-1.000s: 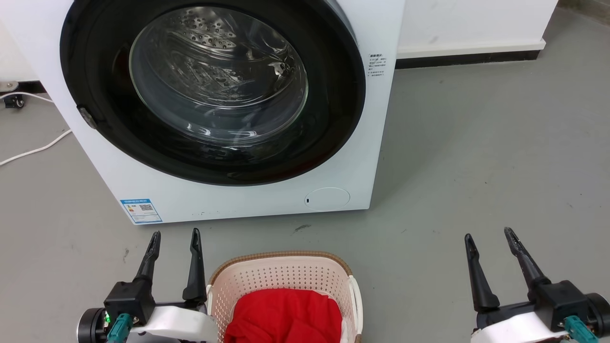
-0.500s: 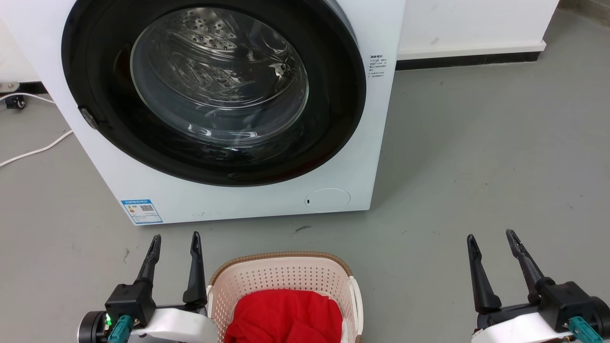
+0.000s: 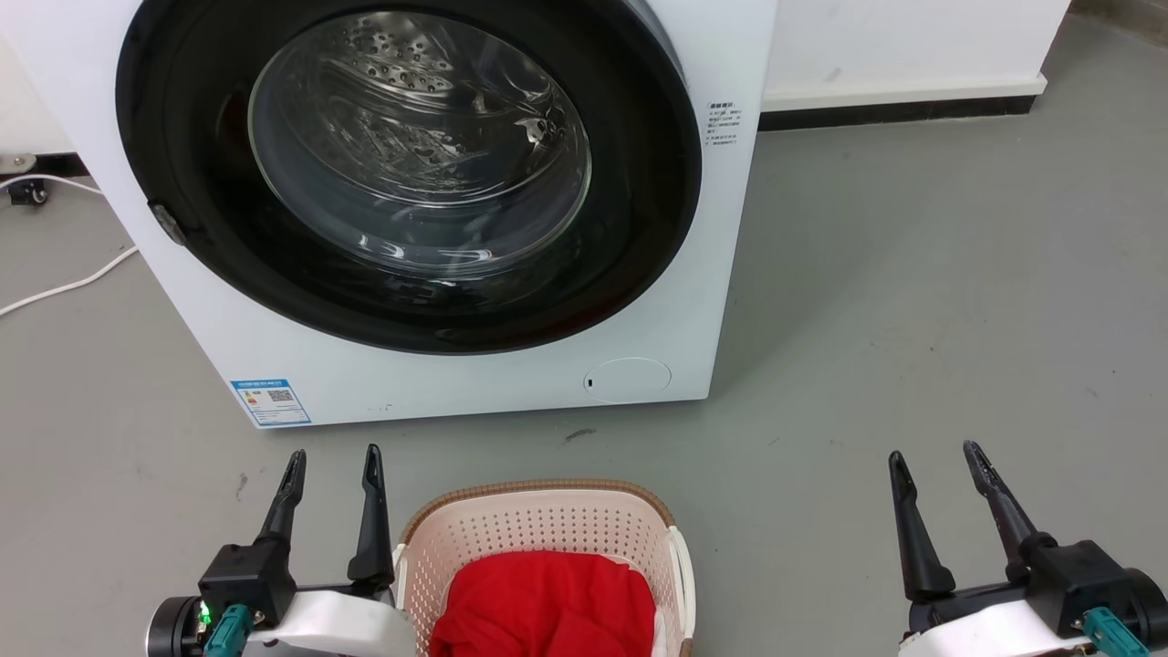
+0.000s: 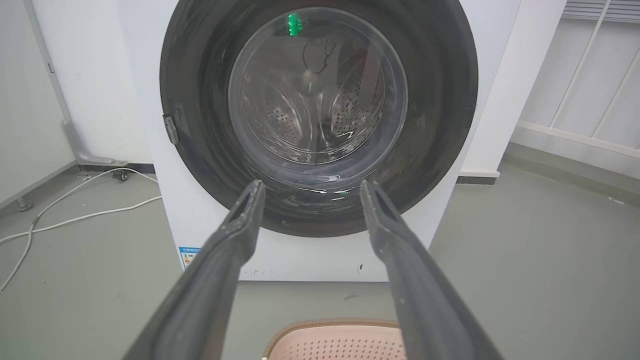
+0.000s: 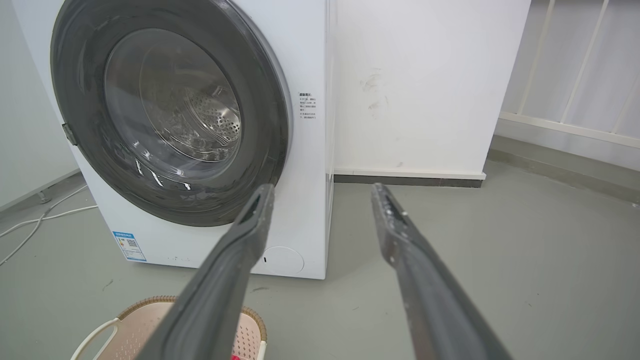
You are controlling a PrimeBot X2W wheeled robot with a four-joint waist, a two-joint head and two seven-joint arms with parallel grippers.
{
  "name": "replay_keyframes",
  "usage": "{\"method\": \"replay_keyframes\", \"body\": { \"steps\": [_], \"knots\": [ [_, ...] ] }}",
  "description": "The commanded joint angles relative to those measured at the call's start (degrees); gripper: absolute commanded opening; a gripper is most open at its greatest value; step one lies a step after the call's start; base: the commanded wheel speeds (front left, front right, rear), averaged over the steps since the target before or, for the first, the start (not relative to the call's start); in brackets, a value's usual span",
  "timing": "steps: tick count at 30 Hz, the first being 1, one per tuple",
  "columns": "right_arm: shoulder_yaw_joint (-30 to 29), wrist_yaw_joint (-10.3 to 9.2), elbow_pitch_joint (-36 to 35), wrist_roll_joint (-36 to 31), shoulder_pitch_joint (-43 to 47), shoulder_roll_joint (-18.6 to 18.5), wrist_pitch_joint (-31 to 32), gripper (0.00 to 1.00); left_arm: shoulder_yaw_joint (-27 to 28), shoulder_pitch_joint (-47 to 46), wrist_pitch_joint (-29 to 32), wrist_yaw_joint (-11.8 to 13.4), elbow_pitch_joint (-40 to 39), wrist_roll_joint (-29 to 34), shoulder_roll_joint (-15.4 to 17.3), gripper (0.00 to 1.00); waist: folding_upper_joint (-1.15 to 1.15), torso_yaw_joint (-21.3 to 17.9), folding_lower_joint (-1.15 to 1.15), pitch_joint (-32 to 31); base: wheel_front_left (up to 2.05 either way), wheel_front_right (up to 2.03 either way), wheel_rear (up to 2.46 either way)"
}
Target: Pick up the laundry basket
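The laundry basket (image 3: 547, 525), cream-pink and perforated with a brown woven rim and white side handles, stands on the grey floor at the bottom centre of the head view, with a red cloth (image 3: 545, 607) inside. Its rim also shows low in the left wrist view (image 4: 335, 330) and at the bottom left of the right wrist view (image 5: 145, 312). My left gripper (image 3: 333, 458) is open just left of the basket's left handle, not touching it. My right gripper (image 3: 935, 456) is open well off to the basket's right, over bare floor.
A white front-loading washing machine (image 3: 438, 383) with a closed, dark-ringed round door (image 3: 411, 173) stands just beyond the basket. White cables (image 3: 64, 287) lie on the floor at its left. A white wall with a dark skirting (image 3: 899, 114) runs behind at the right.
The head view has shifted by a few pixels. Both grippers and the basket keep their places and stay open.
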Motion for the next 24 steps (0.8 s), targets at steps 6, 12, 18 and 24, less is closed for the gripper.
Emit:
{"method": "replay_keyframes", "body": {
  "steps": [6,12,18,24],
  "knots": [
    [3.06,-0.02,1.40,0.51,-1.65,-0.20,-0.13,1.00,2.20,-1.53,-0.15,-0.43,2.29,1.23,0.15,1.00,0.00,-0.25,0.00,1.56,0.00,0.00,0.00],
    [6.79,-0.03,6.72,-0.06,-5.74,-0.19,-0.12,1.00,5.67,-5.68,-0.15,-2.31,9.14,2.72,0.73,1.00,0.00,-0.02,0.00,5.86,0.00,0.00,0.00],
    [8.91,-0.03,13.17,-1.02,-10.55,-0.18,-0.14,1.00,7.88,-10.55,-0.15,-2.93,15.87,3.97,2.51,1.00,0.00,-0.03,0.00,10.40,0.00,0.00,0.00],
    [12.03,-0.03,21.31,-0.96,-16.85,-0.18,-0.12,1.00,9.02,-15.81,-0.16,-3.89,23.68,4.40,5.03,1.00,0.00,-0.50,0.00,16.06,0.00,0.00,0.00]
  ]
}}
